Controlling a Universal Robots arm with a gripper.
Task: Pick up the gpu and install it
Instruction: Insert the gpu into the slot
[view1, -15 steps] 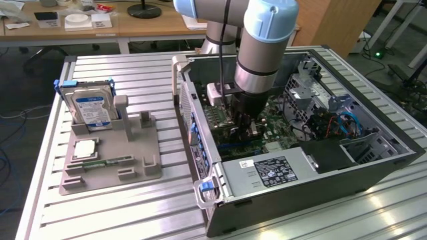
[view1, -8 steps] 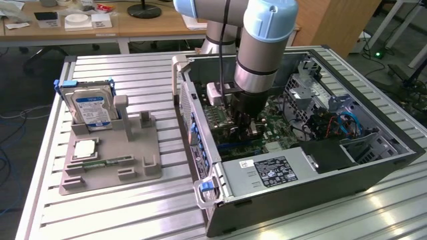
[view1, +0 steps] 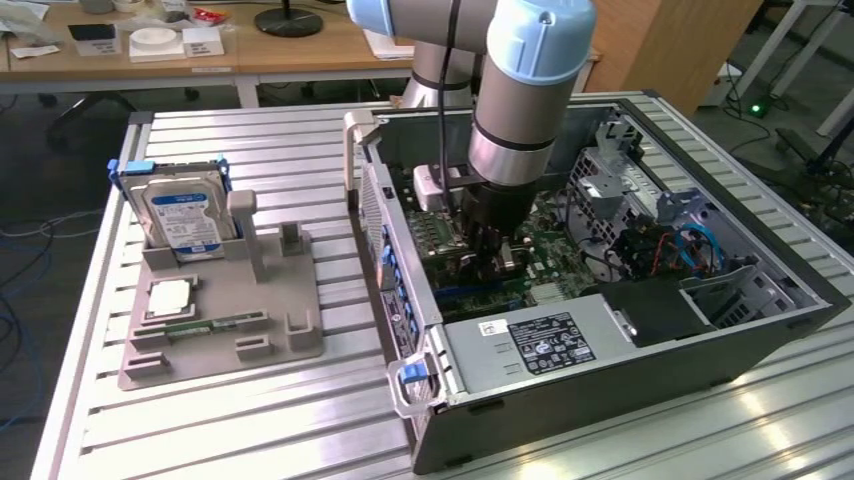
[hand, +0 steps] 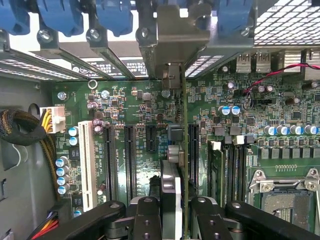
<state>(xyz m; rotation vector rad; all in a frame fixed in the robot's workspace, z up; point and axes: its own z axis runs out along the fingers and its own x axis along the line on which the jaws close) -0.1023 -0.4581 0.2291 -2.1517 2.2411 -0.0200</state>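
I had my fingers (hand: 180, 220) pinched on the gpu (hand: 185, 150), edge-on between them, down inside the computer case (view1: 747, 330). Its long axis ran straight ahead toward its bracket (hand: 172, 40) at the rear wall, poised above the motherboard (hand: 135, 105) slots.

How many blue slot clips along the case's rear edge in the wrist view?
4: three blue clips on one side of the gpu bracket, one on the other; more may be hidden.
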